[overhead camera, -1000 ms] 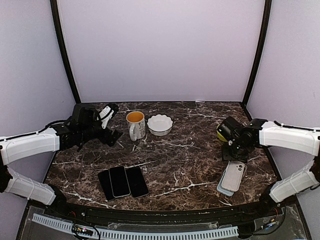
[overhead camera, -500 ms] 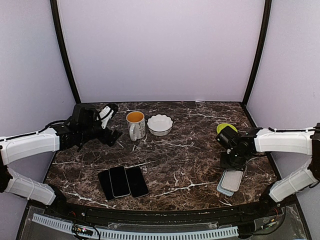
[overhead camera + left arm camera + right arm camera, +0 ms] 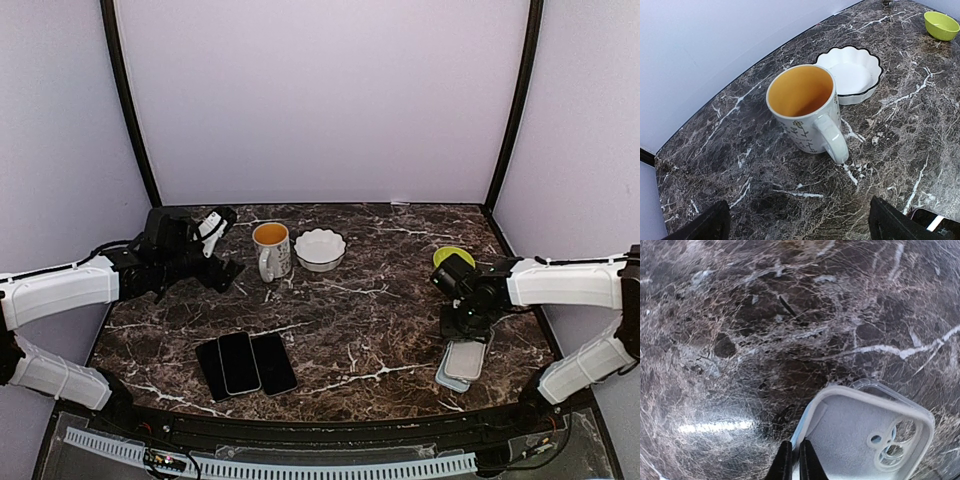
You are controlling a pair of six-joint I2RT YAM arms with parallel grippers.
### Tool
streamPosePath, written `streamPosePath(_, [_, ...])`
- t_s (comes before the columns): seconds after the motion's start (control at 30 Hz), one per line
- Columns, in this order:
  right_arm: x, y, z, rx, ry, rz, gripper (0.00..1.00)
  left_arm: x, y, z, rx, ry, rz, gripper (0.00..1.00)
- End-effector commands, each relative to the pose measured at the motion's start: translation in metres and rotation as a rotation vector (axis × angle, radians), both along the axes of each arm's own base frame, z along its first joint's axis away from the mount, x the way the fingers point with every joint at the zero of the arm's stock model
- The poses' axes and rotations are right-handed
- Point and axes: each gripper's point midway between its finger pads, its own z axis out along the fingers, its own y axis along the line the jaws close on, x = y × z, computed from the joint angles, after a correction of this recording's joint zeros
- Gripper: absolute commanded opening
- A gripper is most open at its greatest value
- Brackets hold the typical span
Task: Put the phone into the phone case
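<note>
3 phones [image 3: 245, 363], 3 stacked cases [image 3: 464, 362], 1 mug [image 3: 271, 248], 2 bowls [image 3: 320, 249]; left tool [image 3: 800, 226] apart, right tool [image 3: 794, 462] clamped on cases.

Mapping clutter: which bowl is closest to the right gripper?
The green bowl, just beyond the right gripper; the white scalloped bowl sits mid-table by the mug.

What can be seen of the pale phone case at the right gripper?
The phone case is a pale grey, soft-looking shell lying open side up and empty, near the right front of the marble table. It has a raised rim, rounded corners and a camera cutout with round holes at one end. It rests slightly offset on a clear case, with a bluish edge showing beneath. The right gripper has its fingers nearly together over the long-side rim, apparently pinching it.
</note>
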Motion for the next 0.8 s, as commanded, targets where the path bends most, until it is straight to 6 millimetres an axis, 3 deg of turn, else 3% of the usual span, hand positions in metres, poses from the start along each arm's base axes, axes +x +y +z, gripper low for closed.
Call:
streamPosePath(0.0, [-0.004,-0.003,-0.007,-0.03,0.019,0.018,0.04,-0.001,-0.001,0.008,-0.004,-0.01,-0.004,0.99])
streamPosePath(0.27, [0.001,0.01,-0.002,-0.031,0.019,0.046,0.0,-0.001,-0.002,0.008,-0.006,-0.012,-0.012,0.99])
streamPosePath(0.53, [0.017,0.033,0.063,-0.048,-0.122,0.083,0.0,-0.002,-0.004,0.01,-0.016,-0.014,-0.021,0.99])
streamPosePath(0.63, [0.024,0.058,0.081,-0.015,-0.201,0.109,0.0,-0.002,-0.003,0.009,-0.011,-0.015,-0.017,0.99])
streamPosePath(0.77, [0.027,0.126,0.071,0.144,-0.209,0.197,0.0,-0.001,-0.003,0.008,-0.011,-0.011,-0.015,0.99])
